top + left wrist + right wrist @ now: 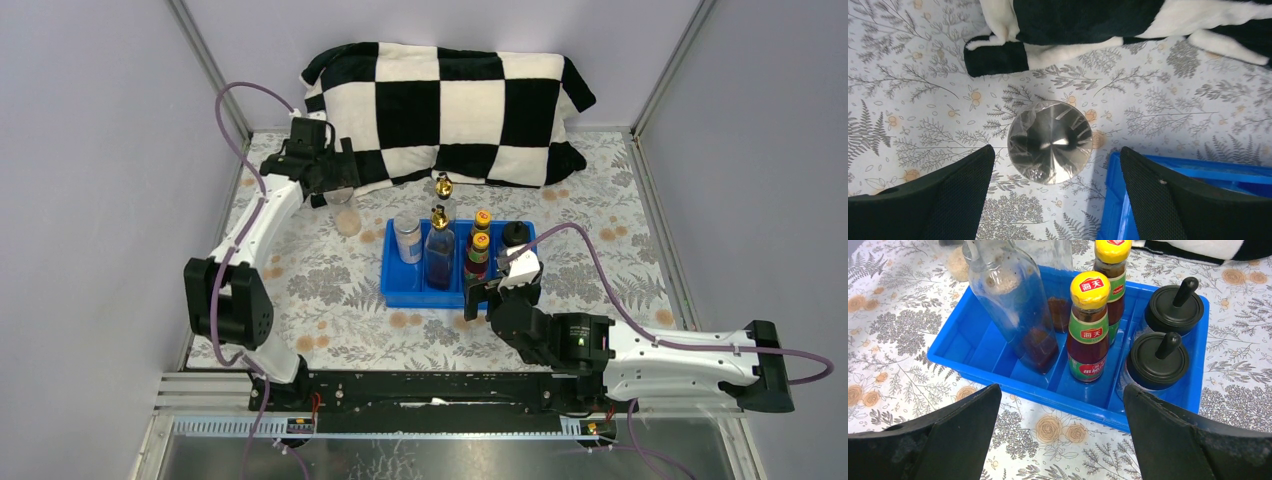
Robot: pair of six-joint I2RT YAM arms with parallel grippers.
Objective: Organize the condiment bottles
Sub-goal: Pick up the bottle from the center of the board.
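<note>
A clear grey-lidded jar (346,215) stands on the table left of the blue tray (400,288). My left gripper (336,188) hovers over it, open and empty; in the left wrist view the jar's lid (1050,141) lies just ahead of the gap between the fingers (1055,200). The tray holds another grey-lidded jar (407,240), two gold-topped bottles (439,250) (443,188), two yellow-capped sauce bottles (1089,325) (1112,275) and two black-capped shakers (1158,360) (1174,307). My right gripper (1060,435) is open and empty at the tray's near edge, in front of the near shaker.
A black-and-white checkered blanket (445,110) lies along the back of the table, close behind the left gripper. The tray's left corner (1198,200) shows beside the left gripper's right finger. Grey walls enclose the floral tablecloth on the left, back and right.
</note>
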